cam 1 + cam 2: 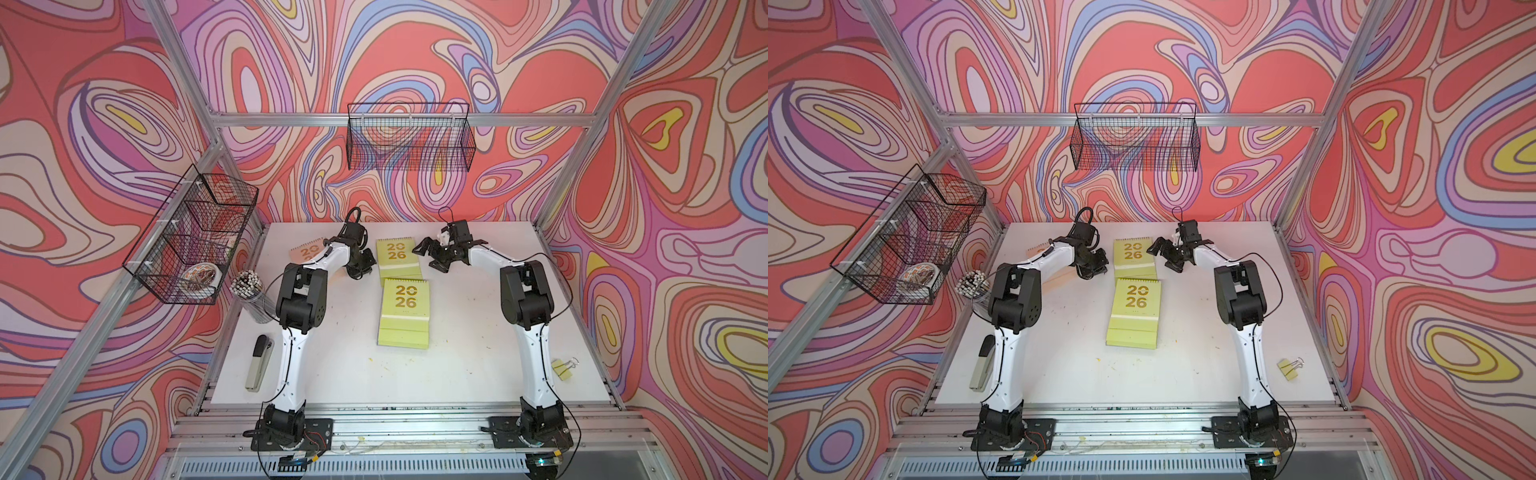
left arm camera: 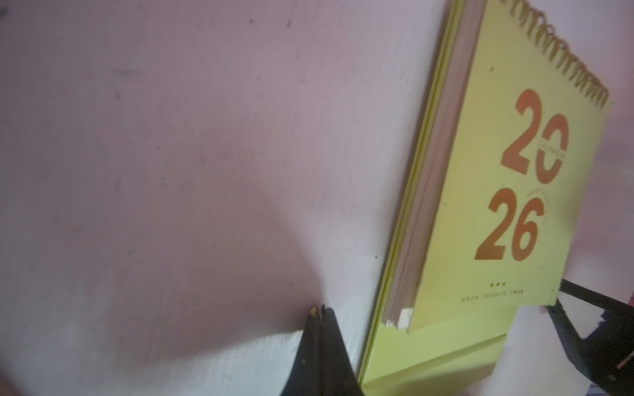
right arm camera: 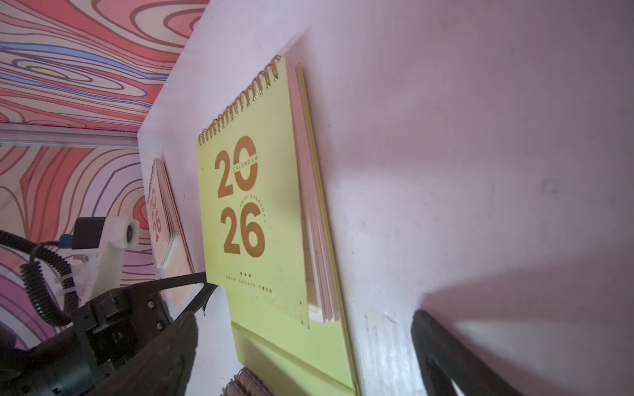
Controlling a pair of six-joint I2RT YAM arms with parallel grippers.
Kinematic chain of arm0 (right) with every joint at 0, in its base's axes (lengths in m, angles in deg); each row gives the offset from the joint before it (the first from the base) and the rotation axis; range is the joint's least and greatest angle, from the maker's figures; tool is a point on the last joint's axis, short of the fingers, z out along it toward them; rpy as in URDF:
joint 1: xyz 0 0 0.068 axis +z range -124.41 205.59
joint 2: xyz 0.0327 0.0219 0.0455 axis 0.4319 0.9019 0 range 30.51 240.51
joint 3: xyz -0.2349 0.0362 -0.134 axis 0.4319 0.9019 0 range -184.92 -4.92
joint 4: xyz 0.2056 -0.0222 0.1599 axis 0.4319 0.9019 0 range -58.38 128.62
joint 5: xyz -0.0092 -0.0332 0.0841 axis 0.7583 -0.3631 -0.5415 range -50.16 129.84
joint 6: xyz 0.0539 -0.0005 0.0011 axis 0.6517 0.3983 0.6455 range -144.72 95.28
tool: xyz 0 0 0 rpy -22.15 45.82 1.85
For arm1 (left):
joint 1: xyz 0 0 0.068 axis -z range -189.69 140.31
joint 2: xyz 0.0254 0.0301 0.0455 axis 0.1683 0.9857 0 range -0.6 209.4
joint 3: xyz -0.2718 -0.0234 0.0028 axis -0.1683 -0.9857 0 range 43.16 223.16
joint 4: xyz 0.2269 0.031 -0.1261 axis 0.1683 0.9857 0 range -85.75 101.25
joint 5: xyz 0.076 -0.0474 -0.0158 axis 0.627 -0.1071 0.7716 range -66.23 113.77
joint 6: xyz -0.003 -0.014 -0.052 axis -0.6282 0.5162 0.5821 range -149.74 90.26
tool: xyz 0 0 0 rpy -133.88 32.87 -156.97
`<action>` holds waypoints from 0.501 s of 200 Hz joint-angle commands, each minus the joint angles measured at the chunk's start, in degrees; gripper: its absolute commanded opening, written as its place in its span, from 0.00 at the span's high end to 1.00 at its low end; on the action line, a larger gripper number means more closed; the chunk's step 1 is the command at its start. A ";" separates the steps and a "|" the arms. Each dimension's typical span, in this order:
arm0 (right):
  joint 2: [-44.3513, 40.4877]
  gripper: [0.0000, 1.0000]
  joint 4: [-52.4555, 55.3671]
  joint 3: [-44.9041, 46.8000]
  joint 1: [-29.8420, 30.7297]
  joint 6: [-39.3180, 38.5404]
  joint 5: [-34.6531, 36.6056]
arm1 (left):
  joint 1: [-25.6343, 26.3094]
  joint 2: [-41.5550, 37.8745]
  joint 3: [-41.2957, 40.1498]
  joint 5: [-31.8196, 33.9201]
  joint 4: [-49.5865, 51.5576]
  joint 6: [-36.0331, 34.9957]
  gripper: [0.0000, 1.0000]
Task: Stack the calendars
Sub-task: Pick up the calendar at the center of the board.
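Lime-green card, a stiff cover over a thick block of pages on a gold spiral: that is the far calendar [image 1: 398, 258]. It lies flat toward the back of the table [image 1: 465, 357], directly between my two grippers.

I judge it light but not flimsy. The card base should keep its shape, but the loose page edges could fan or slide if I pinch only the cover. That cover looks smooth and slippery, and with the calendar flat on the board there is no gap for a finger to get under. I would grip across the side edges, through the whole block, or lever one side up first.

The left gripper [image 2: 320, 312] is pinched together and empty, its tips low just beside the calendar's side edge. Whether they touch it I cannot tell. The right gripper [image 1: 430, 259] is spread wide and empty, just beside the opposite edge.

Nearer me lies a second lime calendar [image 1: 405, 309], its spiral touching or overlapping the far one's foot. More green card shows beneath it, but I cannot tell how many lie there. A peach calendar [image 1: 304, 252] sits beyond the left arm, half hidden. The stapler [image 1: 257, 361] and the binder clip [image 1: 563, 369] are well apart from all this.
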 commanded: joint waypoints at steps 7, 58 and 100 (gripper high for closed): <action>3.92 0.02 2.34 -1.14 0.02 0.70 -3.04 | -0.17 3.97 1.93 -3.06 -0.28 2.45 1.00; 6.90 0.02 -1.09 -2.71 0.81 3.22 -8.47 | -0.02 6.53 2.48 -9.75 -5.34 6.17 1.00; 7.85 0.02 -13.13 -0.80 0.85 9.58 -15.55 | 0.08 7.27 2.57 -11.68 -6.05 6.95 1.00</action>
